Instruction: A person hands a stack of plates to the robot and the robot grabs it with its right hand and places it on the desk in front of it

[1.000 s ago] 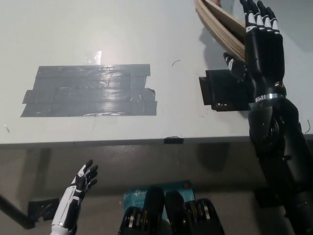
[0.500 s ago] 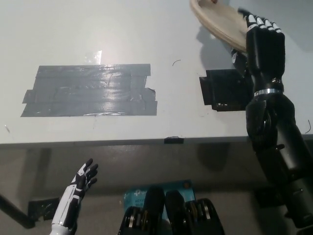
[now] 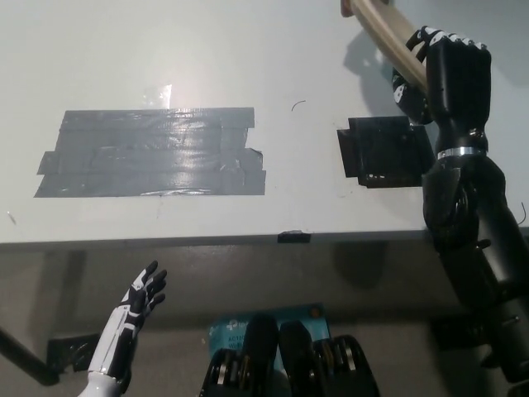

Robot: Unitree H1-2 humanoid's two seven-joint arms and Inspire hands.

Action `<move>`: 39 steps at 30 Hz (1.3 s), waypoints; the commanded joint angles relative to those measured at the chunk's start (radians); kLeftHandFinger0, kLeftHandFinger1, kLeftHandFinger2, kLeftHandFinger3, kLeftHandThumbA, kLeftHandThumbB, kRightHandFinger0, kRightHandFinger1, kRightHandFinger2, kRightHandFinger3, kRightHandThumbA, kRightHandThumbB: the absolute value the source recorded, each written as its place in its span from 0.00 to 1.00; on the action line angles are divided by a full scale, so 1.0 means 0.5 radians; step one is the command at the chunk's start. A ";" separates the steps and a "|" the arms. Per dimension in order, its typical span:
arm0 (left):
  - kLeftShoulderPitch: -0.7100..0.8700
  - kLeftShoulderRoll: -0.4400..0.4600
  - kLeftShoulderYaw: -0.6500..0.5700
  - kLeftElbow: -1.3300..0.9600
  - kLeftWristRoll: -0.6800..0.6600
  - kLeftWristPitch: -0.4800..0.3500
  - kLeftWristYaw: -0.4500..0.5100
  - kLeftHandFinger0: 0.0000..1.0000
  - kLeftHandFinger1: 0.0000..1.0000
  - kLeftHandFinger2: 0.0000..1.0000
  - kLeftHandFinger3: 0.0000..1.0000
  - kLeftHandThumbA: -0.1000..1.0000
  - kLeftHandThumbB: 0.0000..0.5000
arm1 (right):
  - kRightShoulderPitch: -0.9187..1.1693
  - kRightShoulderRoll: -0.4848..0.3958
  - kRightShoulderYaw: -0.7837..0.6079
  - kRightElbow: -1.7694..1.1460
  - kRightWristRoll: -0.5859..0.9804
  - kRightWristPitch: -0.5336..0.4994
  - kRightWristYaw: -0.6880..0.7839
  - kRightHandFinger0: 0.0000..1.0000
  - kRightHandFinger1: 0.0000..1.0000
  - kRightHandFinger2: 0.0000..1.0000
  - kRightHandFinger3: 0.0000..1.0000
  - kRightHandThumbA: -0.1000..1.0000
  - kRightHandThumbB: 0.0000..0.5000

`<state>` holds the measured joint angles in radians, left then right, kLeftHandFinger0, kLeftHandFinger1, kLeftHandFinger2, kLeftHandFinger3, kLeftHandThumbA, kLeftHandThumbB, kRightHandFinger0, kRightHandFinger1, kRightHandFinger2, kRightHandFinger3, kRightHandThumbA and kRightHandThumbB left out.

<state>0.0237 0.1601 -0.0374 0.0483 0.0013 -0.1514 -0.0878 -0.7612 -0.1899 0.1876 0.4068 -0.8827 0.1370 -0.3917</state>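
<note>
the fingers of the right hand (image 3: 446, 70), stretched a moment ago, are now curled around the plates (image 3: 382, 31); lowering to the desk (image 3: 314, 190) is judged next. the left hand (image 3: 142, 298) is rested low, fingers spread.

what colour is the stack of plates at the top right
Pale tan, like light wood. The head view shows the stack of plates best.
</note>
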 commanded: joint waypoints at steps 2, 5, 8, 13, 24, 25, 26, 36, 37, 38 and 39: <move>-0.030 0.029 0.016 -0.039 0.004 -0.020 -0.021 1.00 1.00 1.00 1.00 1.00 0.49 | -0.082 -0.073 -0.023 -0.146 0.091 -0.215 -0.145 0.00 0.00 0.15 0.02 0.70 0.06; -0.037 0.034 0.014 -0.044 0.001 -0.020 -0.028 1.00 1.00 1.00 1.00 1.00 0.46 | -0.076 -0.110 -0.028 -0.264 0.092 -0.234 -0.126 0.00 0.00 0.18 0.05 0.67 0.07; -0.045 0.038 0.015 -0.033 0.001 -0.032 -0.029 1.00 1.00 1.00 1.00 1.00 0.45 | -0.065 -0.150 -0.010 -0.358 0.053 -0.243 -0.114 0.00 0.00 0.11 0.03 0.67 0.07; -0.034 0.041 0.011 -0.046 0.003 -0.008 -0.033 1.00 1.00 1.00 1.00 1.00 0.47 | 0.027 -0.230 0.054 -0.458 -0.053 -0.205 -0.048 0.00 0.00 0.00 0.00 0.63 0.15; -0.040 0.047 0.007 -0.038 0.019 -0.010 -0.041 1.00 1.00 1.00 1.00 1.00 0.47 | 0.188 -0.320 0.226 -0.220 -0.134 -0.237 -0.055 0.00 0.00 0.01 0.03 0.54 0.15; -0.042 0.047 0.008 -0.036 0.020 -0.011 -0.040 1.00 1.00 1.00 1.00 1.00 0.46 | 0.188 -0.326 0.251 -0.173 -0.146 -0.252 -0.074 0.00 0.00 0.00 0.02 0.54 0.15; -0.043 0.047 0.008 -0.038 0.019 -0.009 -0.040 1.00 1.00 1.00 1.00 1.00 0.45 | 0.190 -0.327 0.303 -0.060 -0.174 -0.282 -0.125 0.00 0.00 0.00 0.00 0.54 0.15; -0.049 0.035 0.005 -0.027 0.019 -0.020 -0.040 1.00 1.00 1.00 1.00 1.00 0.45 | 0.135 -0.319 0.538 0.411 -0.280 -0.323 -0.323 0.00 0.00 0.01 0.02 0.61 0.09; -0.048 0.035 0.005 -0.032 0.018 -0.016 -0.040 1.00 1.00 1.00 1.00 1.00 0.45 | 0.130 -0.317 0.551 0.432 -0.287 -0.320 -0.330 0.00 0.00 0.00 0.03 0.62 0.08; -0.050 0.037 0.006 -0.035 0.022 -0.010 -0.038 1.00 1.00 1.00 1.00 1.00 0.45 | 0.122 -0.316 0.568 0.448 -0.297 -0.316 -0.328 0.00 0.00 0.00 0.04 0.64 0.08; -0.052 0.037 0.008 -0.036 0.019 -0.011 -0.038 1.00 1.00 1.00 1.00 1.00 0.45 | 0.115 -0.318 0.585 0.451 -0.303 -0.301 -0.304 0.00 0.00 0.03 0.06 0.66 0.08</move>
<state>0.0098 0.1680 -0.0380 0.0486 0.0076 -0.1448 -0.0981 -0.6587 -0.3345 0.4547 0.5994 -0.9955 -0.0016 -0.5119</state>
